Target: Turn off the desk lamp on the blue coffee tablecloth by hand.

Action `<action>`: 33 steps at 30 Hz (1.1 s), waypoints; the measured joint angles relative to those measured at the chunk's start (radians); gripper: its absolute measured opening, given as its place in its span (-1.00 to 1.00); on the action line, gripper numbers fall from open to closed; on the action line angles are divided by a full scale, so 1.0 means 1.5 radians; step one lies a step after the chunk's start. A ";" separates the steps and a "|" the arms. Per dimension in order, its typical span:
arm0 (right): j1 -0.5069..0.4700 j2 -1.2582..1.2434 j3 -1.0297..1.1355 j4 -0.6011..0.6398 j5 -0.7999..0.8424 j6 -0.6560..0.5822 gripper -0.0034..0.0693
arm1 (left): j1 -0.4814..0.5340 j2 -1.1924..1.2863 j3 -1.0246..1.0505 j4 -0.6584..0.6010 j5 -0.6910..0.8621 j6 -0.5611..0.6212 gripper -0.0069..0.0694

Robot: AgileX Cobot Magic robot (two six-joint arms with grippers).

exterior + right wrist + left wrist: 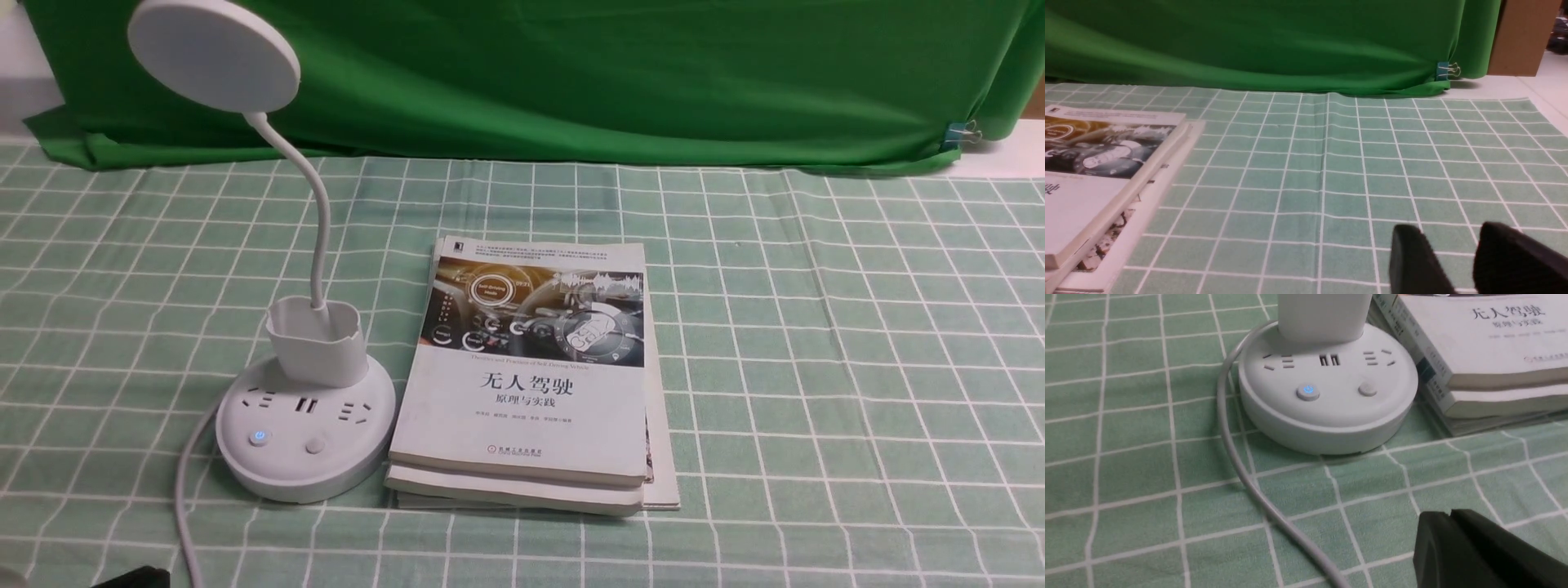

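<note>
The desk lamp (304, 425) stands on the blue coffee tablecloth (816, 343), on the robot's left side of the table, its round socket base flat on the checked fabric. A small cup sits on the rear of the base, and the thin neck rises out of it, curving up to the disc head (214, 53) high near the dark green cloth (612, 73) hung behind the table. Two buttons lie on the near part of the base: the left button (1307, 391) glows blue, and the right button (1367, 390) is plain. The white cord (1241, 469) leaves the left side of the base and runs forward across the cloth toward the robot. Just beside the base, on its right, lies a stack of books (531, 376), the top cover showing a car interior and Chinese title; the stack appears to touch the base, though the seam is hard to read. In the left wrist view, the left gripper (1451, 516) hovers low over the cloth, near the base but apart from it, fingers pressed together with only a thin seam between them, holding nothing. The right gripper (1447, 245) hangs over bare cloth well right of the books, its two fingers parted and empty. A blue binder clip (1443, 70) pinches the dark green cloth's far right corner.
</note>
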 joint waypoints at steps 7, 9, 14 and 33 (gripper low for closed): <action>0.000 0.000 0.000 0.000 0.000 0.000 -0.24 | 0.149 -0.130 0.025 -0.033 -0.005 0.000 -0.76; 0.000 0.000 0.000 0.000 0.000 0.000 -0.24 | 0.189 -0.157 0.038 -0.052 0.002 0.000 -0.76; 0.000 0.000 0.000 0.000 0.000 0.000 -0.24 | 0.231 -0.173 0.041 -0.087 0.001 0.000 -0.76; 0.000 0.000 0.000 0.000 0.000 0.000 -0.24 | 0.231 -0.175 0.041 -0.092 0.001 0.000 -0.76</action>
